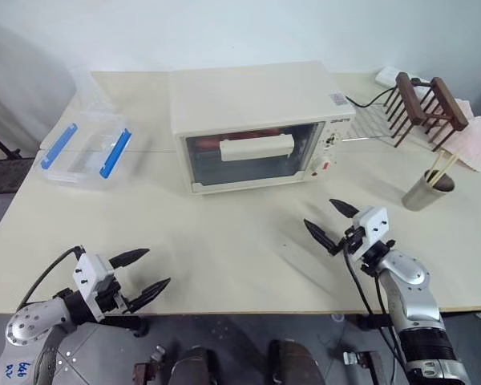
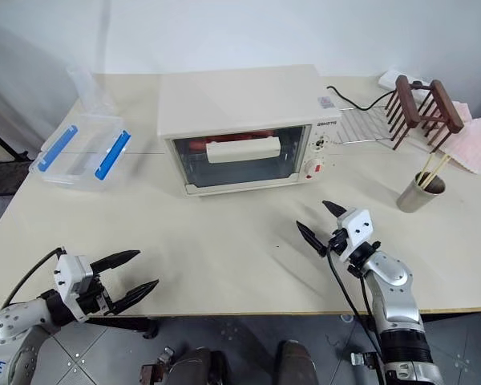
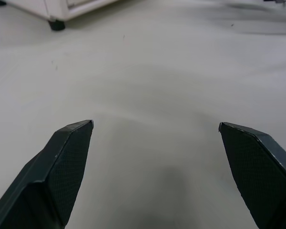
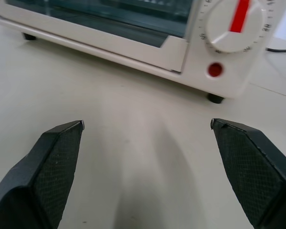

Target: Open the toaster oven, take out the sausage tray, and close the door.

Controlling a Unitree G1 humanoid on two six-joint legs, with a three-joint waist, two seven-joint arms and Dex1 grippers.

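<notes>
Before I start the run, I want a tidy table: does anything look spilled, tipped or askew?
Nothing much stands out. The toaster oven sits slightly askew with its door shut, the clear box lies flat, and the cup stands upright.

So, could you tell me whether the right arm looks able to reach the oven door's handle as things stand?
Probably yes. The right gripper hangs open over bare table in front of the toaster oven, and nothing lies between it and the handle on the shut door.
</notes>
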